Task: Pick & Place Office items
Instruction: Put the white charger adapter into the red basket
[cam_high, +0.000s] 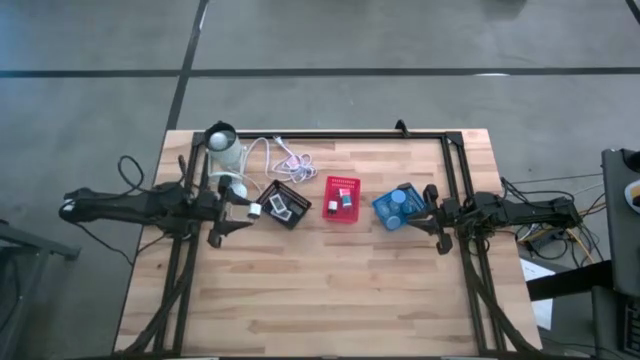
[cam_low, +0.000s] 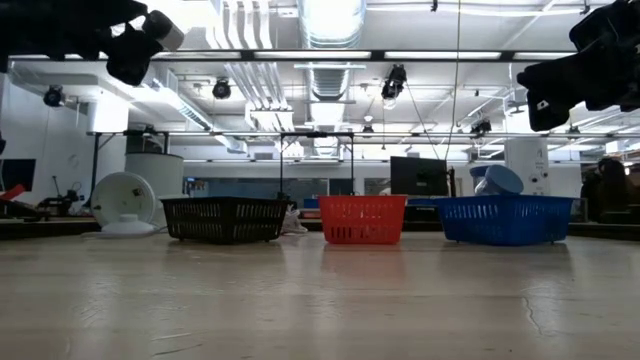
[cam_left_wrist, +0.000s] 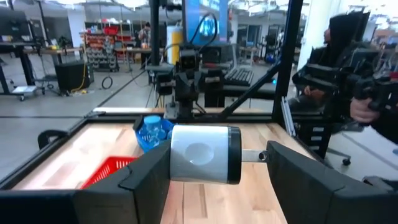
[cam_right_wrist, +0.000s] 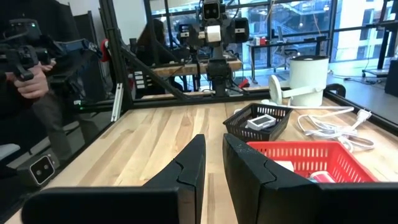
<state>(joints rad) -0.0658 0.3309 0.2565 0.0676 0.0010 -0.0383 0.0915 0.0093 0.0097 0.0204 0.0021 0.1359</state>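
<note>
My left gripper hovers high above the table beside the black mesh bin, shut on a small white cylinder with a black end. The cylinder also shows in the low view and from above. The black bin holds white and black blocks. Small teal and dark pieces lie in the red bin. Pale-blue round pieces sit in the blue bin. My right gripper is shut and empty, raised just right of the blue bin. My left gripper pinches the white cylinder between its two fingers. One finger is against the white end. The other meets a small grey stub that sticks out of the black end. The cylinder lies level across the gap, lifted clear of the table.
A white lamp with its coiled cable stands at the far left, behind the black bin. The three bins sit in a row across the table's middle. Bare wood fills the near half. A black frame rail runs along the far edge. People sit beyond the table.
</note>
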